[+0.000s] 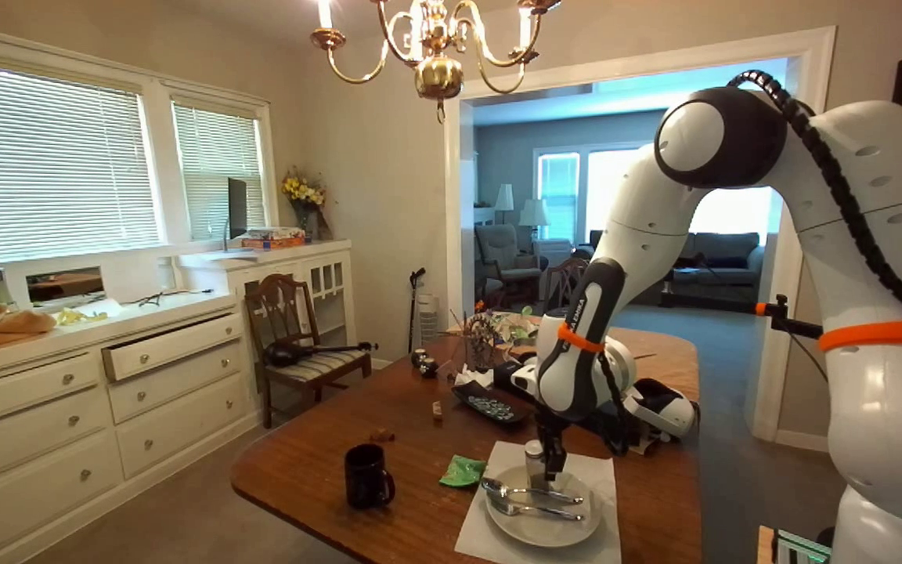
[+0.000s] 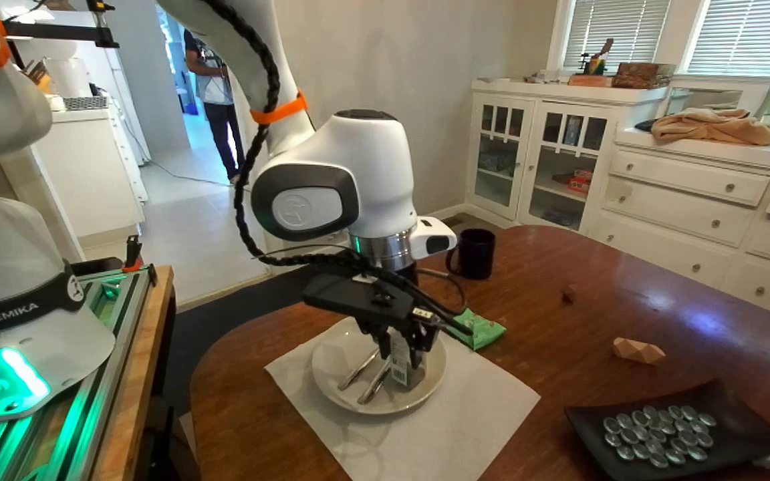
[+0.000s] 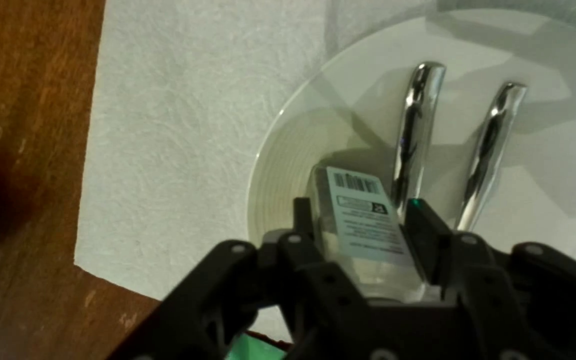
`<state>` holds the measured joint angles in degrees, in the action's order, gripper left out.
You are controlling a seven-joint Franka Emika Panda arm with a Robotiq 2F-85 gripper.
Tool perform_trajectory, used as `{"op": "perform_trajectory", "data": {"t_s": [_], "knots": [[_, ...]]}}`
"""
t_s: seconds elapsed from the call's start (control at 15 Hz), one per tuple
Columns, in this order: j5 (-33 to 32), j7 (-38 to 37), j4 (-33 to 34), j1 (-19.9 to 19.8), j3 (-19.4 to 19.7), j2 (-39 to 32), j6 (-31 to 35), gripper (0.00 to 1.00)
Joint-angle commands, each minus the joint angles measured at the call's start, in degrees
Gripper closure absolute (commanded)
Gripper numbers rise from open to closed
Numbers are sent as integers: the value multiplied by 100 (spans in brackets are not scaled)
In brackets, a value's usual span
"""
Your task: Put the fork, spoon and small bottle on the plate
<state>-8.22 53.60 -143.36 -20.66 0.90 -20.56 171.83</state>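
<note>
The white plate (image 1: 545, 536) lies on the table; it also shows in the wrist view (image 3: 558, 200). Two metal utensils lie on it side by side: the spoon (image 3: 418, 130), nearer the bottle, and the fork (image 3: 493, 147); their heads are hidden in the wrist view. The small bottle (image 3: 368, 215), clear with a pale label, is near-upright within the plate's rim; it also shows in an exterior view (image 2: 400, 367). My gripper (image 3: 360, 210) points down with its fingers closed to about the bottle's width, one on each side. The base looks at plate level; contact is hard to tell.
A white rectangular placemat (image 2: 485, 401) lies under the plate. A green packet (image 1: 463, 471) lies beside it. A black mug (image 1: 367, 475) stands farther off. A black dish of glass pebbles (image 2: 756, 437) and a white headset (image 1: 658, 407) are on the table.
</note>
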Motion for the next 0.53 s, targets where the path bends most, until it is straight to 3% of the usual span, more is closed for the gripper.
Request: {"op": "perform_trajectory", "data": {"t_s": [0.0,0.13,0.2,0.33,0.47], "knots": [[35,337,-181,-376,-446,-118,489,75],[-2,361,-229,-503,-583,-128,591,75],[-6,358,-248,-572,-652,-130,618,38],[-11,319,-279,-665,-740,-122,643,17],[-28,294,-295,-717,-783,-138,651,2]]}}
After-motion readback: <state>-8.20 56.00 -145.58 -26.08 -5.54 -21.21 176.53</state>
